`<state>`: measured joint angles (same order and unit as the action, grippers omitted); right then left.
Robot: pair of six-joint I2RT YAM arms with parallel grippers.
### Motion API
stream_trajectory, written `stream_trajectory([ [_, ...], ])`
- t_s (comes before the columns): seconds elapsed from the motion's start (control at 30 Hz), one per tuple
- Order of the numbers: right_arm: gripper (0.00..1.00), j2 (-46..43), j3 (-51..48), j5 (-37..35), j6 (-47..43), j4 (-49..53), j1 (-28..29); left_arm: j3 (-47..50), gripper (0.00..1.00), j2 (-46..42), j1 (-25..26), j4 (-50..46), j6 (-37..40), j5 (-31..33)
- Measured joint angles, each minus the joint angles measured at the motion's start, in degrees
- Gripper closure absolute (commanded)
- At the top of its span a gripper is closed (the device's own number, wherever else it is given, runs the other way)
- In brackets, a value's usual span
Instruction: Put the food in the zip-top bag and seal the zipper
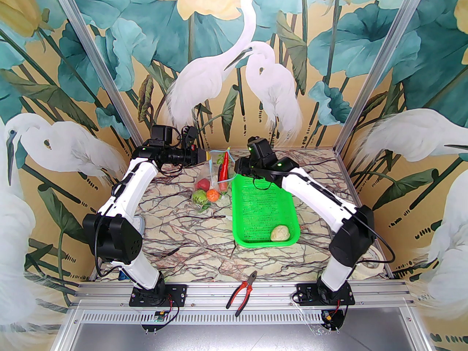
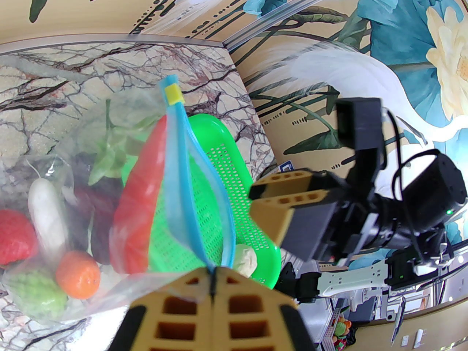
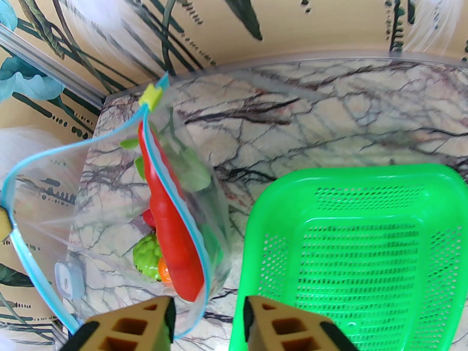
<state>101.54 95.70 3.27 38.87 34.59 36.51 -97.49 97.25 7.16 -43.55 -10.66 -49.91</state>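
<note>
The clear zip-top bag [image 1: 210, 181] hangs from my left gripper [image 2: 214, 280], which is shut on one end of the light blue zipper [image 2: 175, 181]. Its mouth gapes, with a yellow slider [image 3: 151, 95] at the far end. A red chili [image 3: 172, 240] stands upright against the mouth. Lower in the bag are the white radish [image 2: 45, 214], an eggplant [image 2: 98, 203], red tomato [image 2: 14, 236], orange tomato [image 2: 77, 274] and cabbage [image 2: 34, 294]. The cauliflower [image 1: 280, 233] lies in the green basket [image 1: 263, 196]. My right gripper [image 3: 208, 320] is open just beside the bag's near edge, over the basket's corner.
Red-handled pliers [image 1: 242, 288] lie on the front rail between the arm bases. The basket stands right of the bag on the marble table [image 1: 182, 232]. The painted back wall is close behind the bag. The left gripper [image 1: 204, 155] holds the bag above the table's far middle.
</note>
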Motion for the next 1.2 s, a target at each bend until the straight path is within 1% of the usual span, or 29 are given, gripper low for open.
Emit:
stream_trajectory([
  [0.03,0.67,0.4,0.0,0.4,0.2,-0.1,0.0,0.0,0.97,0.0,0.0,0.0,0.1,0.0],
  [0.13,0.74,1.6,0.0,1.7,0.4,-0.2,0.1,0.0,0.97,0.0,0.0,0.0,0.2,0.0],
  [0.17,0.79,2.0,0.0,2.2,0.5,-0.3,0.1,0.0,0.97,0.0,0.0,0.0,0.2,0.0],
  [0.27,0.97,3.0,0.1,3.1,0.8,-0.4,0.1,0.1,0.98,0.0,0.0,0.0,0.4,0.0],
  [0.3,1.0,3.2,0.2,3.5,0.9,-0.5,0.1,0.1,1.0,0.0,0.0,0.0,0.6,0.0],
  [0.43,1.0,4.6,2.8,5.7,1.6,-0.8,0.3,-0.2,1.0,0.3,-0.1,-2.1,1.9,0.9],
  [0.53,1.0,7.1,8.9,8.0,1.3,-1.0,0.7,-1.4,1.0,1.2,-1.0,-4.8,3.4,2.5],
  [0.63,1.0,11.4,18.6,11.0,0.5,-0.7,1.8,-3.3,1.0,1.8,-2.9,-8.6,5.5,5.9],
  [0.7,1.0,14.0,24.5,13.0,0.3,-0.4,2.2,-5.9,1.0,2.1,-3.9,-11.8,7.1,9.3],
  [0.77,1.0,17.2,31.2,15.5,0.3,0.1,2.6,-9.8,1.0,2.5,-4.6,-15.6,9.0,13.7],
  [0.83,1.0,20.2,37.0,17.4,0.3,0.9,2.9,-13.4,1.0,2.7,-4.8,-18.2,10.3,16.7],
  [0.93,1.0,24.6,44.6,19.5,0.3,2.8,2.9,-19.5,1.0,3.1,-5.4,-22.0,11.7,19.6],
  [1.0,1.0,26.2,46.9,20.4,0.3,3.4,2.9,-23.6,1.0,3.7,-6.0,-24.1,12.2,20.8],
  [1.07,1.0,26.5,47.2,20.6,0.1,4.7,2.9,-27.2,1.0,4.5,-6.4,-26.2,12.7,21.5],
  [1.2,1.0,25.9,45.5,20.3,-1.4,6.7,2.3,-28.2,1.0,4.5,-6.6,-27.6,13.1,20.9],
])
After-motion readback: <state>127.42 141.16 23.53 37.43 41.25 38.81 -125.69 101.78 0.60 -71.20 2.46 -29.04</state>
